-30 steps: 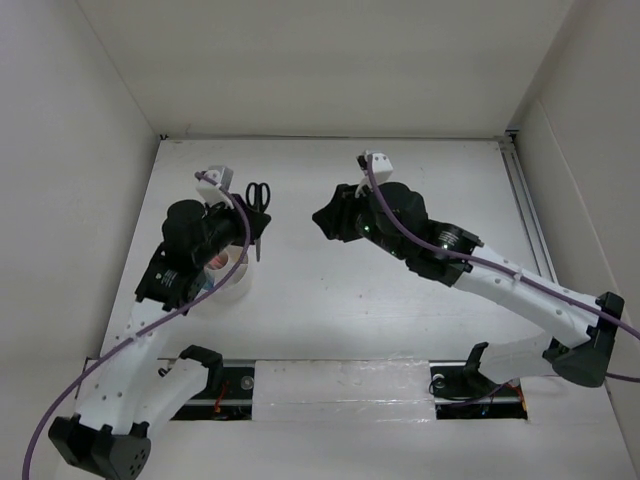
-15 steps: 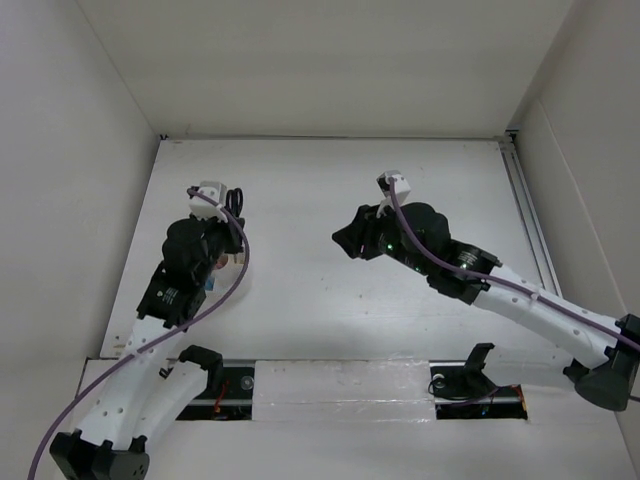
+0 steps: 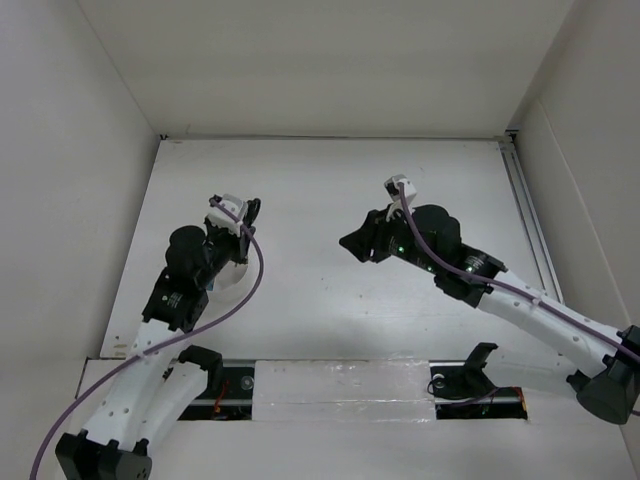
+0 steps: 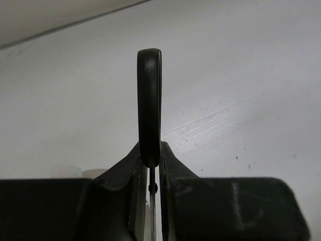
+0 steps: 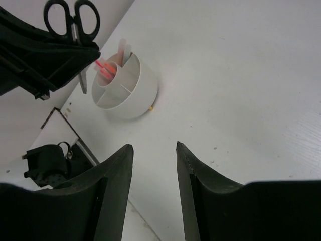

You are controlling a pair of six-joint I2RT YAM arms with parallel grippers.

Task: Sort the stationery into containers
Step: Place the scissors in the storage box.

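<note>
1. Top external view
   - The left end effector [image 3: 244, 226] is clamped on the black-handled scissors [image 3: 251, 210], just beyond the far side of the white tub [image 3: 232, 276].
   - The left arm [image 3: 185, 275] covers most of the tub, so only a piece of its rim shows and its contents cannot be made out here.
   - The right end effector [image 3: 351, 243] hangs over the white surface [image 3: 330, 180], well to the right of the tub. Whether it is spread or closed cannot be told from this angle.

2. Left wrist view
   - The scissors [image 4: 149, 110] appear edge-on and upright, with a handle loop rising above the end effector.
   - The two dark fingers [image 4: 124, 173] press against the scissors from both sides at the base of the loop.
   - A sliver of blade runs down between the fingers.
   - Only a bit of the tub's rim is in this view, at the lower left behind the fingers; the pale surface [image 4: 241, 75] lies behind.

3. Right wrist view
   - The right end effector [image 5: 153, 170] has its fingers [image 5: 116, 181] spread apart with nothing between them. It is on the near side of the tub [image 5: 131, 89] and clear of it.
   - The tub stands upright on the surface [image 5: 241, 75], and its wedge dividers are visible.
   - Thin red-pink pens [image 5: 104, 69] and a pale stick stand in compartments on its far side.
   - A tiny yellow-orange block [image 5: 150, 108] lies on the surface, touching or just beside the tub's base.
   - Up and left of the tub, the scissors [image 5: 72, 19] are held off the surface in the left end effector [image 5: 75, 50], handles up and blade tip pointing down.
</note>
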